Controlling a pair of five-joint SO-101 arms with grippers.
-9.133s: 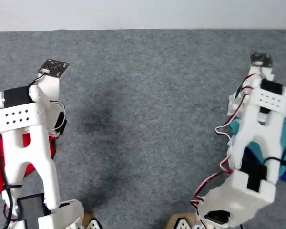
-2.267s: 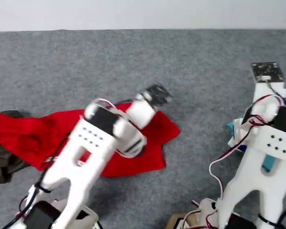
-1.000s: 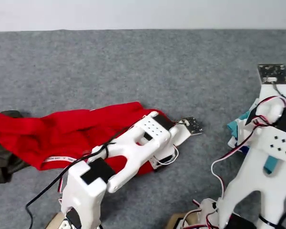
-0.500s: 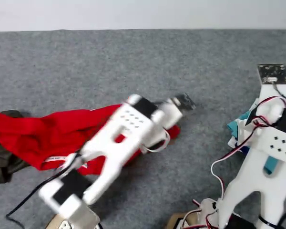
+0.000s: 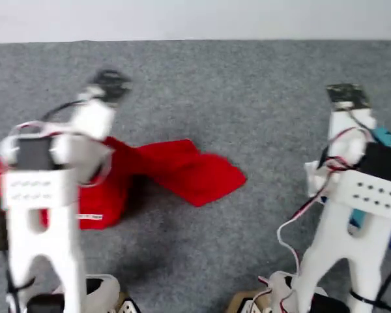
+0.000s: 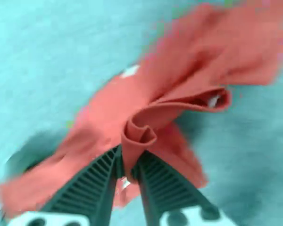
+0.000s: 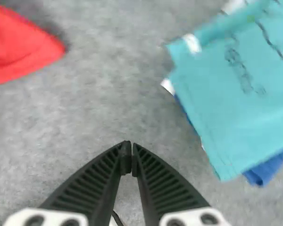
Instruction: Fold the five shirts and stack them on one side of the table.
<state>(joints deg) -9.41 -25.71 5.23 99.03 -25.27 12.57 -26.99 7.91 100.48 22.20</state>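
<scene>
The table [image 5: 202, 91] has a grey cover with a rough surface like felt, and it goes across the whole width of the high view. Its far edge is a straight line, and behind this edge stands a plain pale wall [image 5: 195, 19]. At the near edge, around the middle, two small tan boards [image 5: 246, 304] are seen, apart from each other.

You have the red shirt [image 5: 182, 171] crumpled left of centre on the bench, one fold pinched in the left jaws. At the right edge, a folded teal shirt [image 7: 236, 89] lies on a blue shirt [image 7: 269, 169].
</scene>
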